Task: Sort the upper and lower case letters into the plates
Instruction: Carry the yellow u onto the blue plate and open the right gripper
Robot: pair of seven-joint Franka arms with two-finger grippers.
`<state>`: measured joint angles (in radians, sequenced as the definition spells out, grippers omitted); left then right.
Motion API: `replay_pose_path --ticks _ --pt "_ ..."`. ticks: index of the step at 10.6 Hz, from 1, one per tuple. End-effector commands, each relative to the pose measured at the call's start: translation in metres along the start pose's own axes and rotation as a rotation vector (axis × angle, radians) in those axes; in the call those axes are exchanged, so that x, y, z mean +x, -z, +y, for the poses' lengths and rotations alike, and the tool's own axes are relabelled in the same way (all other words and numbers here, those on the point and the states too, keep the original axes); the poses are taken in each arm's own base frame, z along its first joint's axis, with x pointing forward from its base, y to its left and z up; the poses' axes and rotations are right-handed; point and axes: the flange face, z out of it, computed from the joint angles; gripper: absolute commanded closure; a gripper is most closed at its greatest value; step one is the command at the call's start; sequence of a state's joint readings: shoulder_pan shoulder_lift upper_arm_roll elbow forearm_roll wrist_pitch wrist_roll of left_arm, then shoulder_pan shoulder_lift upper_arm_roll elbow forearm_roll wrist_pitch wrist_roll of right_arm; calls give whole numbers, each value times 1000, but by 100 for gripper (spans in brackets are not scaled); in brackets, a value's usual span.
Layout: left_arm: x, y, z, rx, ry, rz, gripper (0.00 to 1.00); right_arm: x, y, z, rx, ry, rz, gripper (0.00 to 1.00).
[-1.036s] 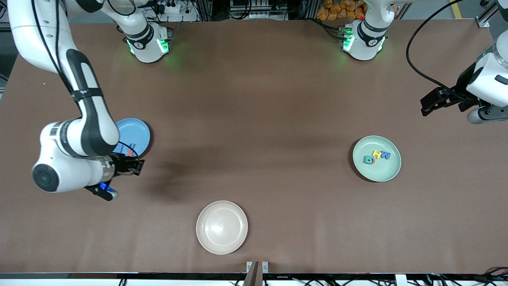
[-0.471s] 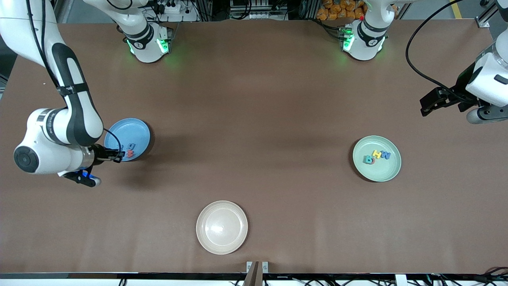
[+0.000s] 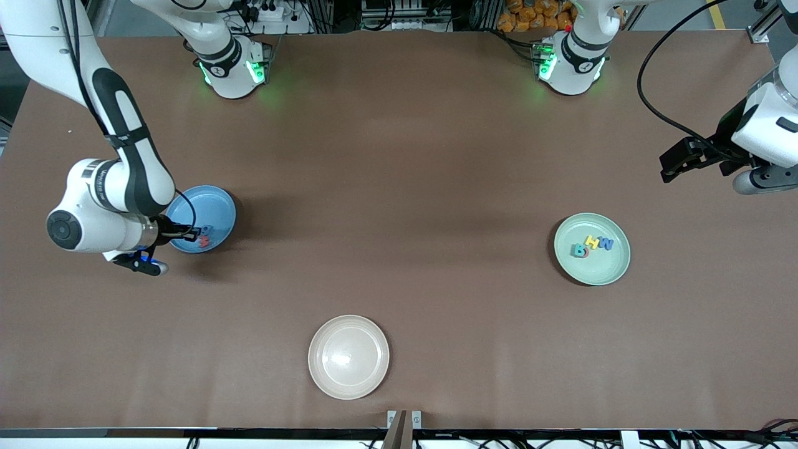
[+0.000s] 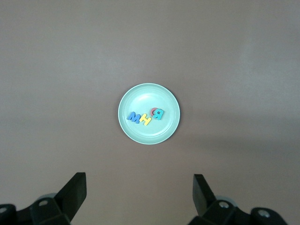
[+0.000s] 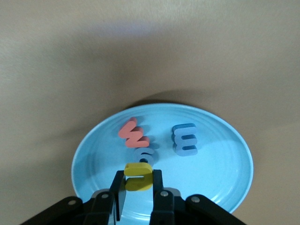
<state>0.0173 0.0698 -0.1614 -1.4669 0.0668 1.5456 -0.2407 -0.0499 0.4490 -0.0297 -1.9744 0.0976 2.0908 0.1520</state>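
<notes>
Front view: right tool (image 3: pixel 198 236) sits over the blue plate (image 3: pixel 215 202), which lies toward the right arm's end of the table (image 3: pixel 399 187), partly covered by the arm's wrist. A red letter (image 3: pixel 204 242) shows on that plate just beside the tool tips. The mint plate (image 3: pixel 614 268) lies toward the left arm's end, with four letters bunched in it: blue M (image 3: pixel 605 244), yellow H (image 3: pixel 591 241), teal R (image 3: pixel 580 251), and a red letter under the R. Left tool (image 3: pixel 670 165) hangs high over the table top at the left arm's end, well apart from the mint plate; that arm waits. A cream plate (image 3: pixel 348 357) lies near the table edge closest to the camera, nothing in it.

Left wrist view: left tool fingers (image 4: pixel 75 190) stand wide apart, nothing between them. Mint plate (image 4: pixel 140 136) is well below, carrying the blue M (image 4: pixel 134 117), yellow H (image 4: pixel 146 120), teal R (image 4: pixel 159 114) and a red letter peeking out from under the R.

Right wrist view: right tool (image 5: pixel 137 183) is clamped on a yellow letter (image 5: pixel 138 176), held over the blue plate (image 5: pixel 220 178). On the plate: red letter (image 5: pixel 133 134), blue E (image 5: pixel 185 139), and a blue-grey letter (image 5: pixel 143 155) just beside the yellow one.
</notes>
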Motion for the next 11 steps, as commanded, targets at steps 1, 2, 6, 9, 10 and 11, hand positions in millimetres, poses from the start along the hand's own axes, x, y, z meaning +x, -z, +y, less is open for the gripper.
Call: replay_pose_path --ticks 1,2,6,9,10,11 --pt "-1 5 -1 19 -5 18 0 -11 6 4 2 12 12 19" --pt "-1 6 -1 18 -6 19 0 -11 6 4 2 11 10 0" --pt "-2 6 0 18 -8 18 0 -19 54 -2 14 8 20 0" --pt "-5 10 1 7 -9 23 0 -24 127 -19 22 53 106 0" --pt "-6 13 2 4 -11 26 0 -25 160 -22 23 65 114 0" --pt "-8 17 1 -5 -9 32 0 -28 196 -28 0 81 134 0"
